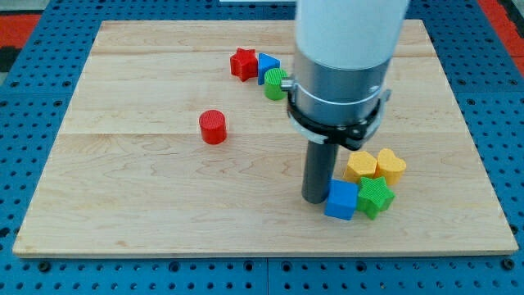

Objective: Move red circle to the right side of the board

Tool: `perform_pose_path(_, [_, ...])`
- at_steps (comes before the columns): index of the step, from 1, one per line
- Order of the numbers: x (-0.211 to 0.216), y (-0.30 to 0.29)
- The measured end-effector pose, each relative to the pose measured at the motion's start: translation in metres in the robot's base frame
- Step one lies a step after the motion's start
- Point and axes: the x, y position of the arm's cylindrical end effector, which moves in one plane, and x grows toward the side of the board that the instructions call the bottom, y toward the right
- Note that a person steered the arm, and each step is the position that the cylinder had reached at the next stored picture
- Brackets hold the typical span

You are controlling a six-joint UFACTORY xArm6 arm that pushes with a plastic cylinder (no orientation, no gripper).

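Observation:
The red circle (213,127) is a short red cylinder standing on the wooden board (147,197), left of centre. My tip (316,199) touches the board right of centre, against the left side of a blue cube (342,200). The red circle is well to the left of my tip and a little higher in the view, apart from every other block. The arm's wide grey and white body (344,57) hangs over the board's upper middle and hides part of it.
A green star (375,196), a yellow hexagon (361,165) and a yellow heart (391,165) cluster right of the blue cube. A red star (243,63), a blue block (267,65) and a green cylinder (276,83) sit near the top centre.

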Motion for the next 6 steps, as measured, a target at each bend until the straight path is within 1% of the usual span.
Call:
perform_pose_path(1, [-0.018, -0.063])
perform_pose_path(2, [-0.05, -0.141])
perform_pose_path(3, [-0.087, -0.198])
perform_pose_path(4, [-0.121, -0.197])
perform_pose_path(5, [-0.12, -0.143])
perform_pose_path(6, [-0.089, -0.097])
